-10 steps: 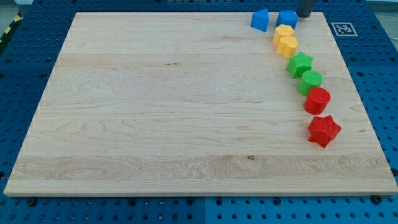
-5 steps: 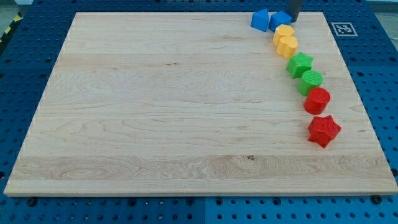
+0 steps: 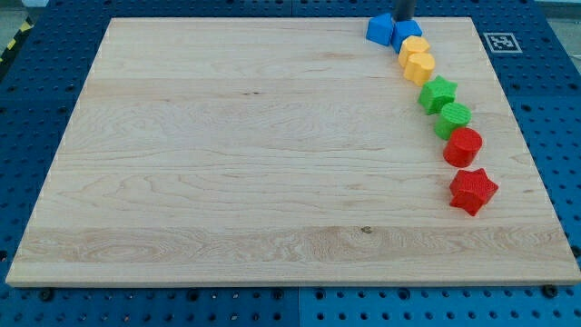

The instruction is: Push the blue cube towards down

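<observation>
The blue cube (image 3: 406, 33) sits at the top right of the wooden board (image 3: 272, 154), touching a second blue block (image 3: 379, 29) on its left. My tip (image 3: 404, 21) is at the view's top edge, right at the cube's top side, between the two blue blocks. Only the rod's short lower end shows.
Below the cube a curved line of blocks runs down the right side: two yellow blocks (image 3: 418, 60), a green star (image 3: 438, 94), a green round block (image 3: 455, 118), a red round block (image 3: 463, 145), a red star (image 3: 473, 190). A marker tag (image 3: 501, 42) lies off the board.
My tip has moved left along the view's top, from right of the blue cube to its top side. The cube has slid left and now touches the other blue block.
</observation>
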